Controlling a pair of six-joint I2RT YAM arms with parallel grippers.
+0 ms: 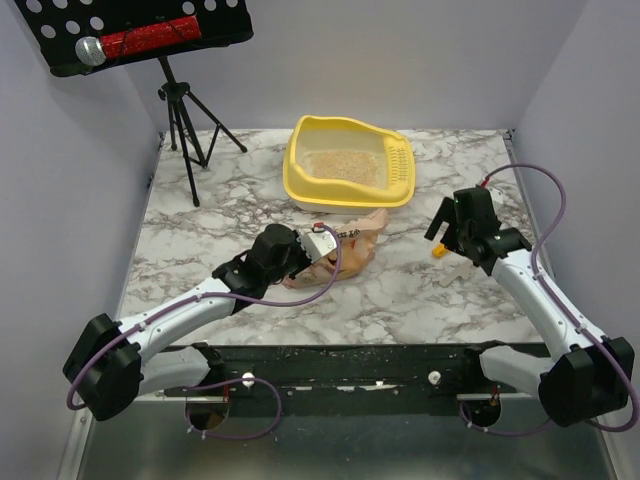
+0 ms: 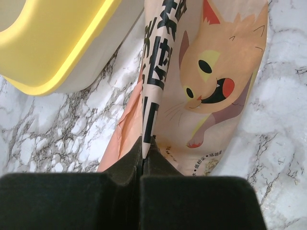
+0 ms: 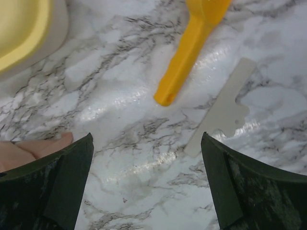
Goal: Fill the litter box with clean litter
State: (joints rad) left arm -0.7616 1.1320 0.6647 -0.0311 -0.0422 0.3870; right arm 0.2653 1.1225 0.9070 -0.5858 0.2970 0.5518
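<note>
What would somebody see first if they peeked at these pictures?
Probably the big yellow plastic litter box at the back of the marble table, with pale beige sandy litter inside. Just in front lies a tan-pink plastic bag with a cartoon cat, pinched by the shut left gripper. The right gripper hangs open near a small orange plastic scoop.

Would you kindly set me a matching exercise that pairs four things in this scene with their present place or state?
Things:
1. litter box
2. bag
3. scoop
4. right hand

States:
A. open, holding nothing
B. pinched in the shut left hand
C. holds clean litter
D. lying loose on the table

Pairs: 1-C; 2-B; 3-D; 4-A.
</note>
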